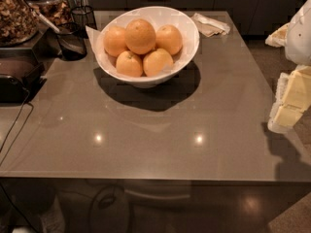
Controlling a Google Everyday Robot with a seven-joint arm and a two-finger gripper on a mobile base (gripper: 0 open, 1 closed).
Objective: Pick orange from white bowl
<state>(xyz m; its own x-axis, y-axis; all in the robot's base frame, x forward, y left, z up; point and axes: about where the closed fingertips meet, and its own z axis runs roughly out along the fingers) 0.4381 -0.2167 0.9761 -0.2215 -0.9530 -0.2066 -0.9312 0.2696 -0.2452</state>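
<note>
Sitting highest in the heap, the round, smooth, deep-orange fruit [140, 35] lies near the middle of the large glossy white bowl with a wide flaring rim [190, 33], a little toward 12 o'clock. It rests on four other fruits: one at 9 o'clock, one at 3 o'clock, and two paler ones at 7 and 5 o'clock. The bowl stands on the grey, glossy, flat table top [146, 130], in its 12 o'clock half.

The cream and white gripper [287, 105] hangs at the 3 o'clock edge of the view, over the table's right border and well apart from the bowl. It is spread wide open, and it does not hold the orange.

I judge that the orange is rather heavy for its size and firm, with a small give under pressure. Its skin looks matte and offers some friction, but the round shape lets a grasp slide off if it sits too high. The best hold seems to be across the widest part, coming from above, because the neighbours close the lower sides.

The bowl looks hard and slippery, like ceramic, and its narrow base may shift on the shiny top if it is pushed. At 10 o'clock of the bowl stand dark wire-mesh cups [73, 40], and at 2 o'clock lies a crumpled pale paper [210, 24].
</note>
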